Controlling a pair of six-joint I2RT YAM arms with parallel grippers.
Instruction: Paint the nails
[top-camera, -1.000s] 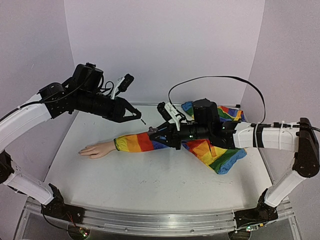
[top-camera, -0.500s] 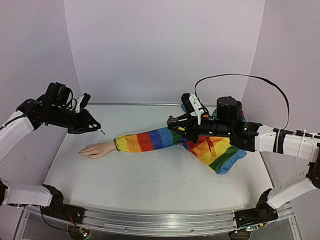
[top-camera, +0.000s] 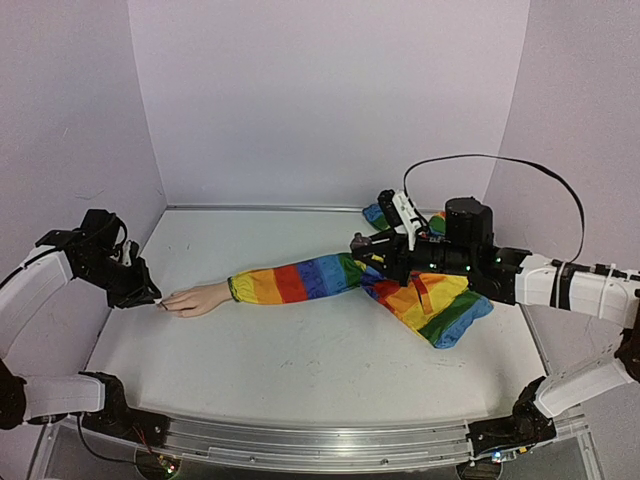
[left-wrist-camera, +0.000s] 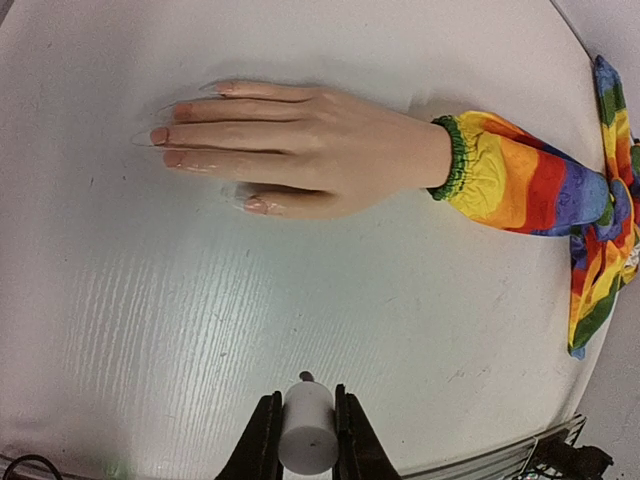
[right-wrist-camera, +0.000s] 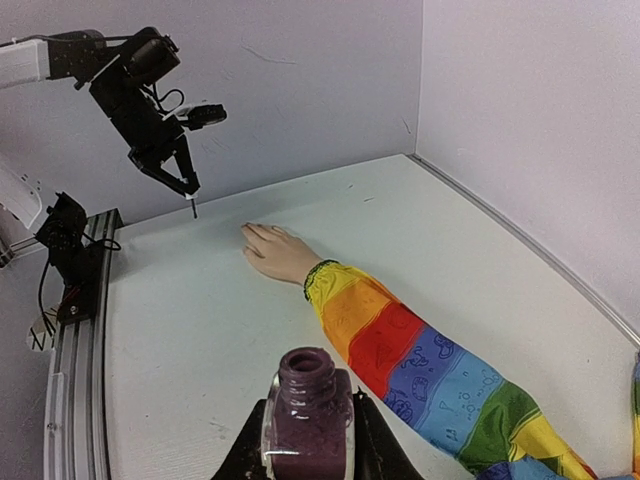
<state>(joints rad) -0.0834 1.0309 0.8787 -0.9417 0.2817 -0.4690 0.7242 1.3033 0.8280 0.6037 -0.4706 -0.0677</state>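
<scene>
The nails (left-wrist-camera: 160, 135) sit at the fingertips of the mannequin hand (left-wrist-camera: 300, 150), which lies palm down on the counter (top-camera: 300, 350) toward its 9 o'clock side, fingers pointing to 9 o'clock. In the left wrist view they look pale pink with clear tips. A rainbow sleeve (top-camera: 300, 282) runs from the wrist toward 3 o'clock. The left hand (left-wrist-camera: 305, 425) is clamped narrowly on a white brush cap (left-wrist-camera: 307, 440) and hangs just beside the fingertips, at their 9 o'clock in the top view; whether the brush touches anything cannot be told. The right hand (right-wrist-camera: 308, 425), over the sleeve's bunched end near 3 o'clock, grips an open purple polish bottle (right-wrist-camera: 303, 385), upright.
</scene>
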